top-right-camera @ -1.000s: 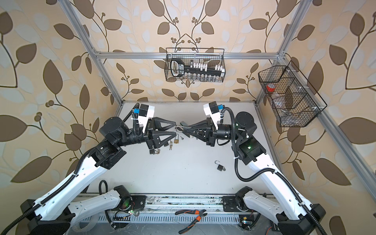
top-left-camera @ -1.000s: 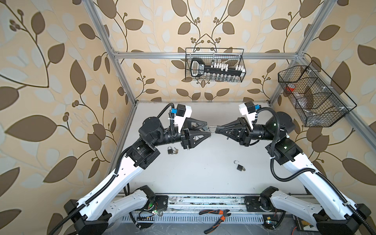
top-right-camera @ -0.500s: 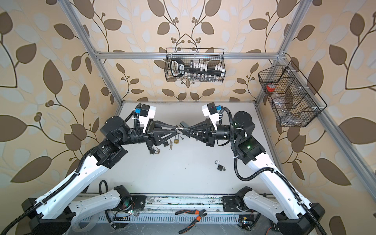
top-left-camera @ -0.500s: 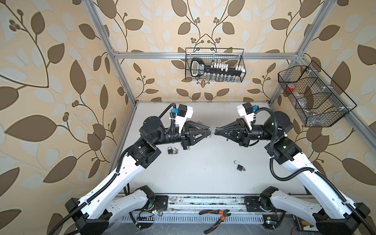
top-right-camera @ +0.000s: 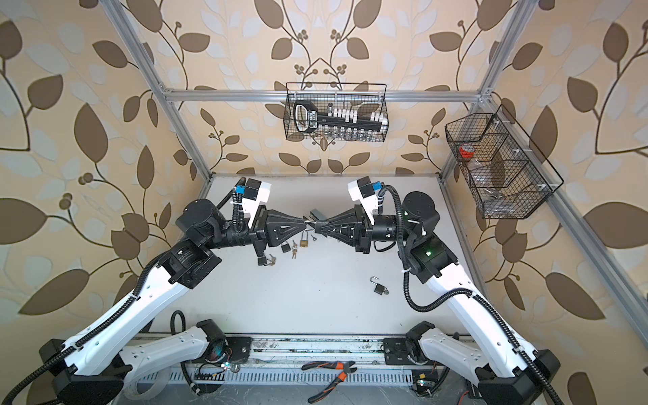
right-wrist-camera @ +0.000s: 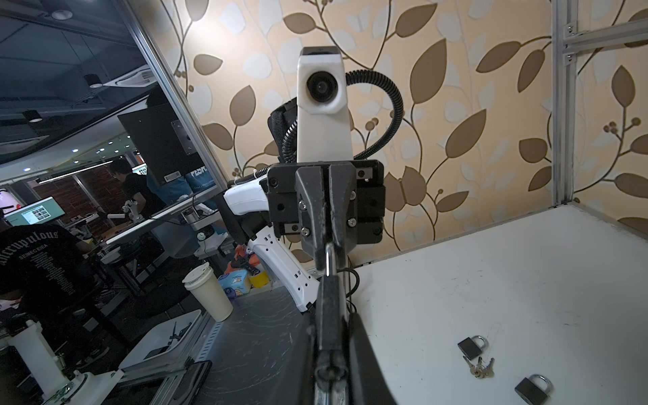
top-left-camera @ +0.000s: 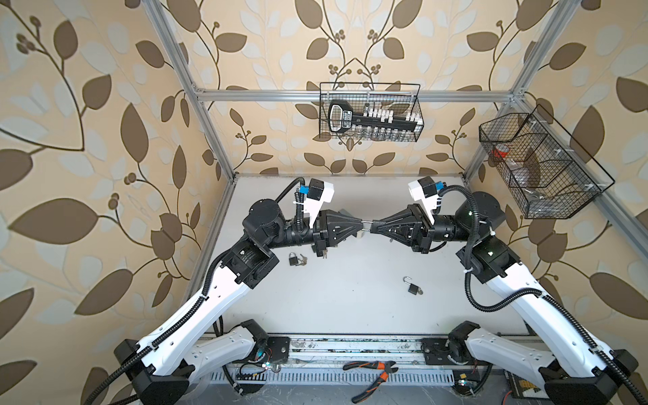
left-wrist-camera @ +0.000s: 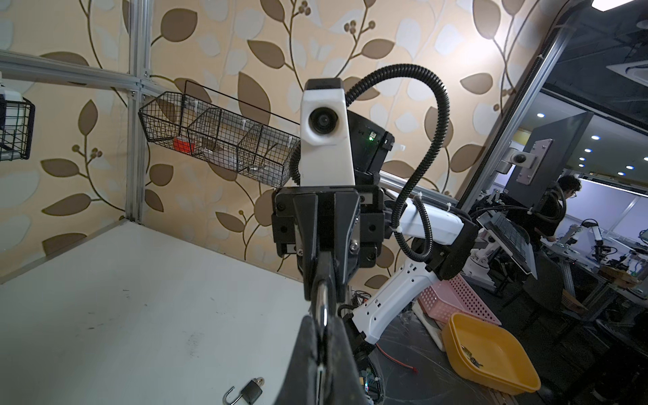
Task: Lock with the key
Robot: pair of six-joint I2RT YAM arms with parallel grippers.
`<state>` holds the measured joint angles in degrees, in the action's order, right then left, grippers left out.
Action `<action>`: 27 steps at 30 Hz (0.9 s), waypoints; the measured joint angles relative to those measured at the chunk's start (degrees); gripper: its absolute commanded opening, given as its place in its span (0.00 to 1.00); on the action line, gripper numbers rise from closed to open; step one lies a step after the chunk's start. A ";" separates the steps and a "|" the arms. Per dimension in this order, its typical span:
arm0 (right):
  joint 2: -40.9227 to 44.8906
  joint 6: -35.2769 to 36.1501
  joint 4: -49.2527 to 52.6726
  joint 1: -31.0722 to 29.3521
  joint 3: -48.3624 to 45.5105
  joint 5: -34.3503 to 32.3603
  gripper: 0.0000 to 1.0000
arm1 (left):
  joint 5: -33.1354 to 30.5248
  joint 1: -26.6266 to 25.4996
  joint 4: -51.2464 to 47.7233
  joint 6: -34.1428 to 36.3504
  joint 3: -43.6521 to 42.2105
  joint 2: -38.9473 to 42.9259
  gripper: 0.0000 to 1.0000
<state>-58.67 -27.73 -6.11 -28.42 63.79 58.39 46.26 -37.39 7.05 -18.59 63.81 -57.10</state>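
Pincers meet tip to tip above the middle of the white surface (top-left-camera: 350, 308). The left pincer (top-left-camera: 361, 222) and the right pincer (top-left-camera: 373, 224) are each clamped on opposite ends of a thin silver metal piece (top-left-camera: 367, 222), held level in the air between them. Its curve in the left wrist view suggests a padlock's hoop, but it is too small to tell hoop from key. Below, on the surface, lie a black padlock (top-left-camera: 292, 258) with its keys (top-left-camera: 302, 260) to the left and a brass padlock (top-right-camera: 304, 243) almost under the meeting point. Nearer, on the right, is an unfastened padlock (top-left-camera: 413, 288) with its hoop swung out.

The risk, judged from this pose, lies in the narrow double grip. Both arms bear on one slick sliver of metal. A pull or twist slightly off the shared line could wrench it from one pair of jaws, bend it, or let it drop among the look-alike locks beneath. Squeezing the ends without the parts truly lined up could also jam the mechanism rather than fasten it.
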 measured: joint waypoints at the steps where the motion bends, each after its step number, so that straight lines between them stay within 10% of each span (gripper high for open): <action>1: 0.00 -0.46 -0.04 0.02 0.00 0.15 0.00 | 0.00 0.00 -0.13 0.66 0.00 0.00 0.00; 27: 0.11 -2.64 -3.19 -3.93 -2.05 -4.26 0.00 | -5.18 -2.08 3.23 6.25 -0.11 -0.35 0.00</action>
<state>-58.57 -30.37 -9.30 -32.36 61.73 54.13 41.08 -39.46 10.28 -12.34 63.70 -57.45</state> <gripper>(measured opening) 0.135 0.049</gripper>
